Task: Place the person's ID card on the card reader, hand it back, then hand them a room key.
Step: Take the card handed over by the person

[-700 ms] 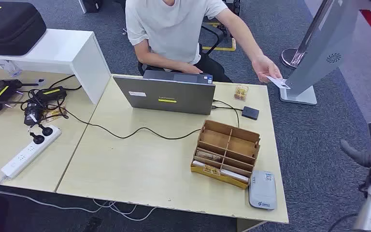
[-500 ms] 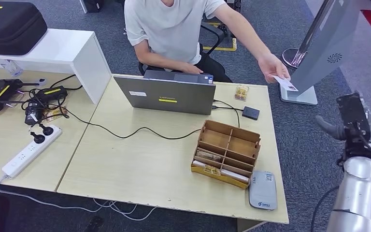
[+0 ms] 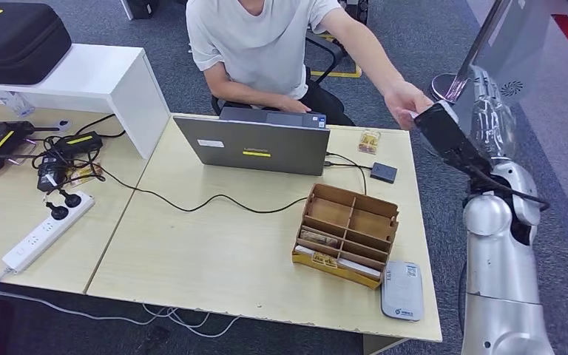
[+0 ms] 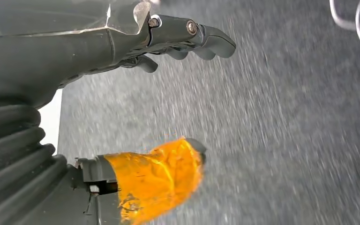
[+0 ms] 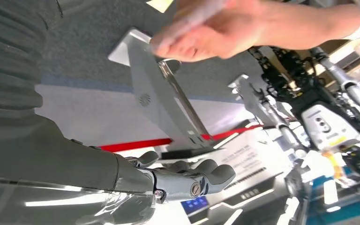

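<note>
The ID card [image 5: 201, 13] is a blur in the person's hand [image 5: 201, 40], its print unreadable

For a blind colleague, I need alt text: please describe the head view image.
The robot's right hand is raised beside the desk, close to a seated person's hand stretched toward it. The desk carries a laptop, a wooden organizer and a grey card reader.

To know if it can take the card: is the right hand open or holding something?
Open. The right hand holds nothing, fingers apart from the thumb.
</note>
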`<state>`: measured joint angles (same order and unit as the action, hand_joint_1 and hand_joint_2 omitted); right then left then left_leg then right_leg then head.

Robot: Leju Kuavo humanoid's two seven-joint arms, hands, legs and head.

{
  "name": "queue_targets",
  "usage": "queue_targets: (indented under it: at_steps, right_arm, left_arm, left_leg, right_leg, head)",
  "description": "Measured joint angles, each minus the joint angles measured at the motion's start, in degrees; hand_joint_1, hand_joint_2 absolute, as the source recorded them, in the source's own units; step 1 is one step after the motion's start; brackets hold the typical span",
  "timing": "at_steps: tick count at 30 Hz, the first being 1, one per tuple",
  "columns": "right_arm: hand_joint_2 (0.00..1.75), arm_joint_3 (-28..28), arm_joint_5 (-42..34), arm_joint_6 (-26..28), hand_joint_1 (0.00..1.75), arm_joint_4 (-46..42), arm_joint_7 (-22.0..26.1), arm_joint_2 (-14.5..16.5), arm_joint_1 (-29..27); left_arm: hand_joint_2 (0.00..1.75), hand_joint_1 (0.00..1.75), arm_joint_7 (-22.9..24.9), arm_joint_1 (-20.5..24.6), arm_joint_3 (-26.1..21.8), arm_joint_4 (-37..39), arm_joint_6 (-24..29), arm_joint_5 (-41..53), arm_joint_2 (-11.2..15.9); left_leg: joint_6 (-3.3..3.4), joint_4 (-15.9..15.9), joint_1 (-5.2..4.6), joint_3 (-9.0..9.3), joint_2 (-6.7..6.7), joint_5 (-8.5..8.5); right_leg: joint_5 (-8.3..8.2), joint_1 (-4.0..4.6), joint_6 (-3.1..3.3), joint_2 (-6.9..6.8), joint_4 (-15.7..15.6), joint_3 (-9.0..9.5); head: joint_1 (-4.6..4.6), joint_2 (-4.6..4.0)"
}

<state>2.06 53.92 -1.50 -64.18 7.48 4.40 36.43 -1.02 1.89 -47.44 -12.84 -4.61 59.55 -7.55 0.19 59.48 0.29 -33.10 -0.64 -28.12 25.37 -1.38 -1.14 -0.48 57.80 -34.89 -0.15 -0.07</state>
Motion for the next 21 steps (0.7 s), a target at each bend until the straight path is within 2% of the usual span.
queue_targets:
  at_steps: [5, 12, 14, 16, 18, 21]
  right_arm:
    - [1.75, -2.87, 2.26, 1.20, 0.00, -0.19, 0.63, 0.29, 0.53]
    - [1.75, -5.05, 2.86, 1.78, 0.00, -0.02, 0.88, 0.34, 0.59]
    - [1.75, -5.28, 2.86, 1.97, 0.11, 0.20, 1.04, 0.34, 0.60]
    - [1.75, -5.54, 2.86, 2.15, 0.99, 0.40, 1.16, 0.34, 0.60]
    - [1.75, -5.64, 2.86, 2.20, 1.75, 0.47, 1.20, 0.34, 0.60]
    - [1.75, -5.65, 2.86, 2.20, 1.75, 0.47, 1.20, 0.34, 0.60]
  left_arm:
    - [0.00, 0.00, 0.33, 0.19, -1.52, 0.26, -3.27, -1.59, -0.83]
    - [0.00, 0.00, 1.80, 0.31, -3.12, 0.45, -4.21, -1.80, -1.63]
    - [0.00, 0.00, 2.06, 0.33, -3.46, 0.45, -4.32, -1.72, -1.76]
    - [0.00, 0.00, 2.26, 0.34, -3.73, 0.45, -4.40, -1.66, -1.86]
    - [0.00, 0.00, 2.33, 0.34, -3.82, 0.45, -4.41, -1.63, -1.89]
    - [0.00, 0.00, 2.33, 0.34, -3.83, 0.45, -4.41, -1.62, -1.89]
  left_leg:
    - [0.00, 0.01, 0.00, -0.01, -0.01, 0.00]
    - [0.00, 0.01, -0.01, -0.03, -0.01, 0.00]
    - [0.00, 0.01, -0.01, -0.03, 0.00, 0.00]
    - [0.00, 0.01, 0.00, -0.03, 0.00, 0.00]
    - [0.00, 0.01, 0.00, -0.03, 0.00, 0.00]
    - [0.00, 0.01, 0.00, -0.03, 0.00, 0.00]
  right_leg:
    - [0.00, 0.00, 0.00, -0.01, 0.00, 0.00]
    - [0.00, 0.00, 0.01, 0.00, 0.00, -0.04]
    - [-0.01, 0.00, 0.01, 0.00, 0.00, -0.04]
    - [-0.01, 0.00, 0.01, 0.00, 0.00, -0.05]
    - [-0.01, 0.00, 0.01, 0.01, 0.00, -0.05]
    - [-0.01, 0.00, 0.01, 0.01, 0.00, -0.05]
  head:
    - [0.00, 0.00]
    - [0.00, 0.00]
    - [0.00, 0.00]
    - [0.00, 0.00]
    - [0.00, 0.00]
    - [0.00, 0.00]
